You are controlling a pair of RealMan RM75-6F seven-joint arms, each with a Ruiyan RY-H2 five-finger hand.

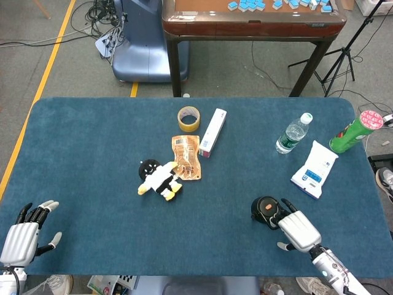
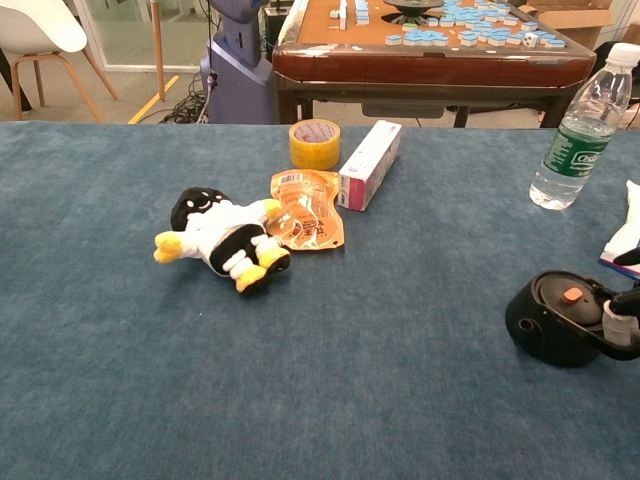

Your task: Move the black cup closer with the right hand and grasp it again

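The black cup (image 1: pixel 265 210) (image 2: pixel 556 316), with an orange dot on its lid, stands on the blue table near the front right. My right hand (image 1: pixel 299 232) lies just right of it. Its fingers (image 2: pixel 618 322) are spread and touch the cup's right side, while the thumb sticks out away from the cup. The chest view shows only those fingertips at the frame's right edge. My left hand (image 1: pixel 21 236) rests at the front left corner with fingers apart and nothing in it. It is far from the cup.
A penguin plush toy (image 1: pixel 158 179), an orange pouch (image 1: pixel 186 157), a white box (image 1: pixel 212 132) and a tape roll (image 1: pixel 188 118) lie mid-table. A water bottle (image 1: pixel 293 134), a white packet (image 1: pixel 314 169) and a green can (image 1: pixel 356 131) sit at the right.
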